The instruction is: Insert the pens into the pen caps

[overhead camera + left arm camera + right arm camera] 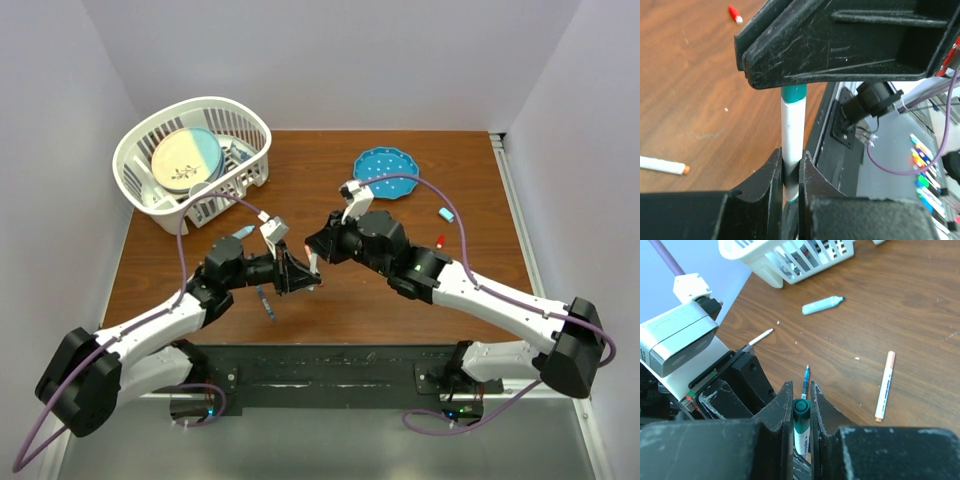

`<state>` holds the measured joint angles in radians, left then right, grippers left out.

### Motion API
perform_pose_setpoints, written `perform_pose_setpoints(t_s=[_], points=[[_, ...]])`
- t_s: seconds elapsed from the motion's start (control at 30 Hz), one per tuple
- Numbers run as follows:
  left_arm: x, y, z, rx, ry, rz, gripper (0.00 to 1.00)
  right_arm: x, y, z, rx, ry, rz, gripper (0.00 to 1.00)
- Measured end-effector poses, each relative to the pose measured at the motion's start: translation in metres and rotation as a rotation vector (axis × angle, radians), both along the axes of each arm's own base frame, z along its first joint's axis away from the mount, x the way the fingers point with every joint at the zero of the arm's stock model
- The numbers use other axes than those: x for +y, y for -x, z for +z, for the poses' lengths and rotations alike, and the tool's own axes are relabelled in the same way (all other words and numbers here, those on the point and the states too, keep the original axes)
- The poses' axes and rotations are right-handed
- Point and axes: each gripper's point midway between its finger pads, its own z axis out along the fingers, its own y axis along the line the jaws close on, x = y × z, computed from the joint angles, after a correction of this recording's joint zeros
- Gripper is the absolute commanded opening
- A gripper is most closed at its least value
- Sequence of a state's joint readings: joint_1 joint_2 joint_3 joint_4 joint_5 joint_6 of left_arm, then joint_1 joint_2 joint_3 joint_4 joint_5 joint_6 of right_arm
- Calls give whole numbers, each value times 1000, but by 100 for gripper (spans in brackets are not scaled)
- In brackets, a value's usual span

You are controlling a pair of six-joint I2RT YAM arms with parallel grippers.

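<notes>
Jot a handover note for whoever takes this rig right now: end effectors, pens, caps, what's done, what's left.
Left end effector: shut on the green-ended pen.
Right end effector: shut on the green cap, at that pen's tip; seating unclear.
Loose on the table: light blue pen, salmon-tipped pen, dark blue pen, white pen, red cap, light blue cap.
Done: none confirmed.
To do: finish this one, cap the rest.
</notes>
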<state>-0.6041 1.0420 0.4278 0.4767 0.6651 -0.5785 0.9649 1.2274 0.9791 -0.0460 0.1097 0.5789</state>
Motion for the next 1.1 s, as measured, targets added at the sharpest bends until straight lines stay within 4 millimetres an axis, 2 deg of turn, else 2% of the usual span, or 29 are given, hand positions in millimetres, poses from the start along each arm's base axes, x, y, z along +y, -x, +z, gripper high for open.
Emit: perform_pose_setpoints(t_s=[0.13,0.4,0.7,1.1], points=[[2,2,-11,58,-7,-47,0,-1,2,-15,20,-14,5,0],[3,10,-6,75,33,-139,0,2,11,-11,-1,-105,51,0],[6,16,-33,175,-41,-160,0,6,16,-40,46,-79,20,0],[7,30,-28,193,-19,-271,0,16,32,-36,17,-123,128,0]])
